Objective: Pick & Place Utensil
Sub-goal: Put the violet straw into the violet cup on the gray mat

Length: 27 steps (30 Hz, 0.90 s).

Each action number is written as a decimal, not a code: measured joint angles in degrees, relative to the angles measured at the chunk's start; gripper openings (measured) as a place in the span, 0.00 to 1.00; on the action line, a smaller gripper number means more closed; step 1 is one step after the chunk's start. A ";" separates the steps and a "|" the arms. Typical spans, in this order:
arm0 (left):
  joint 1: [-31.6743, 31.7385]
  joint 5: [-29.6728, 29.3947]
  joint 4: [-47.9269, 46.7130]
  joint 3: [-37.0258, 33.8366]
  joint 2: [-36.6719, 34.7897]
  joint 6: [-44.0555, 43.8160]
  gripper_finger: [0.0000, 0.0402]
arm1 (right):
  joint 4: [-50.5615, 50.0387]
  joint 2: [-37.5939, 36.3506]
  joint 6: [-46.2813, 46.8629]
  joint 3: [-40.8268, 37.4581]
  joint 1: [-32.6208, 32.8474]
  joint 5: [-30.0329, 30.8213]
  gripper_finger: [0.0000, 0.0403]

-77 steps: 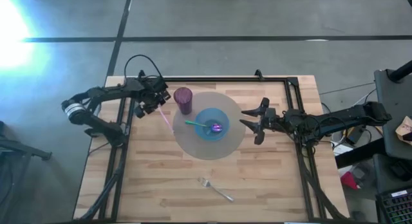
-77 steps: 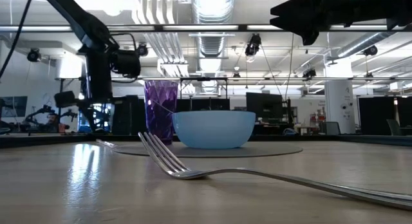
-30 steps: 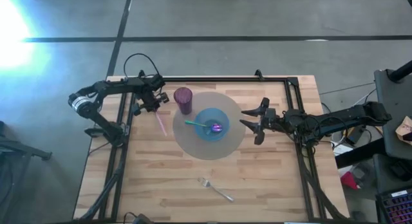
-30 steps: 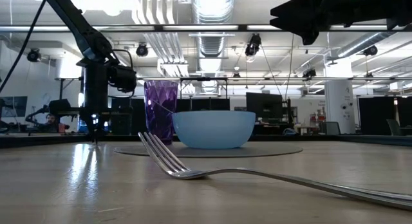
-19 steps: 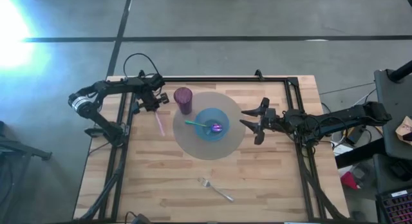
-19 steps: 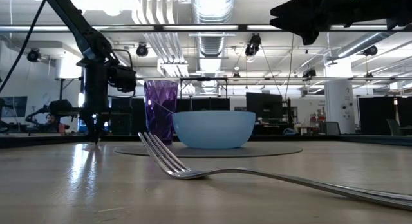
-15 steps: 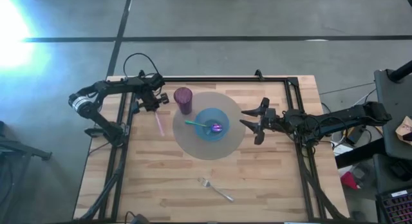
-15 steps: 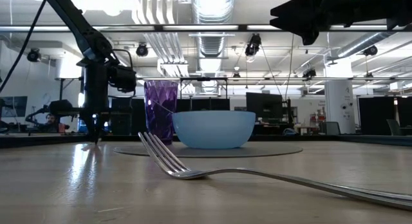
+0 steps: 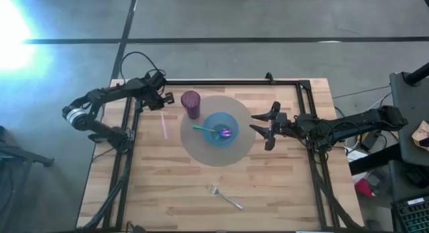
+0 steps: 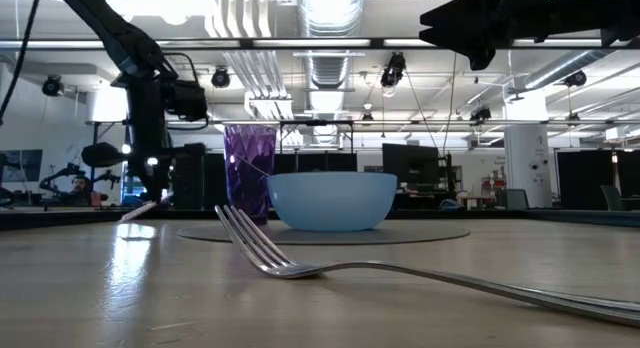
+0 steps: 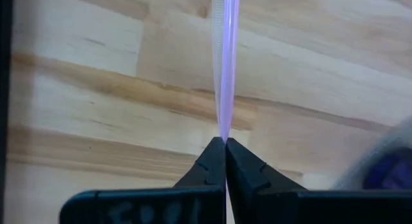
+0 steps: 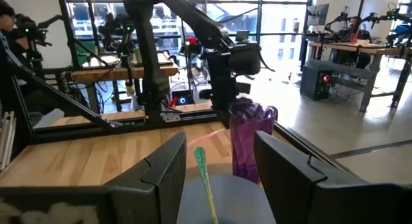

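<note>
A thin translucent pink utensil (image 9: 164, 126) lies left of the round grey mat (image 9: 201, 152). My left gripper (image 9: 162, 107) is shut on its far end. In the low view the utensil (image 10: 136, 211) slants, with its near end just above the wood. On the mat stand a purple cup (image 9: 191, 104) and a blue bowl (image 9: 220, 130). A green-handled spoon (image 9: 213, 131) lies in the bowl. My right gripper (image 9: 253, 123) hangs open above the mat's right edge, holding nothing. My left gripper pinches the pink utensil's far tip (image 11: 224, 135) between its two fingertips (image 11: 211, 153). The fingers come from above and from the far side, roughly in line with the utensil. That end is raised a little, and the near end (image 10: 122, 219) hangs just above the table.
A metal fork (image 9: 224, 197) lies near the table's front edge, close to the low camera (image 10: 270, 258). A black frame rail (image 9: 131, 126) runs along the table's left side beside the left arm. Bare wood (image 9: 161, 179) lies in front of the mat.
My left gripper, which stood low at the table on the utensil's far end, has risen and drawn slightly toward the far edge. It has stayed shut. The utensil's far end has come up with it while the near end hangs just above the wood.
</note>
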 joint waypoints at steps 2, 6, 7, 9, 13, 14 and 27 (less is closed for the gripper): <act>0.01 0.05 0.01 0.00 -1.26 0.84 0.00 | 0.01 0.01 0.00 0.00 0.00 0.01 0.44; 0.02 0.10 0.07 0.00 -4.25 2.29 0.00 | 0.02 0.02 -0.05 0.00 0.00 -0.01 0.44; 0.02 0.19 0.09 0.00 -5.01 2.60 0.00 | 0.00 0.02 -0.06 0.00 0.00 0.00 0.44; 0.02 0.29 0.07 0.00 -6.67 3.25 0.00 | 0.00 0.02 -0.04 0.00 0.00 0.01 0.44; 0.10 0.69 0.10 0.10 -10.55 3.82 0.00 | 0.02 0.02 -0.04 0.00 0.00 -0.01 0.44; 0.20 0.71 -0.03 0.27 -11.44 4.11 0.00 | 0.02 0.02 -0.04 0.00 0.00 -0.01 0.44; 0.22 0.33 0.04 10.02 -19.77 9.86 0.00 | 0.03 0.02 -0.04 0.00 0.00 -0.01 0.44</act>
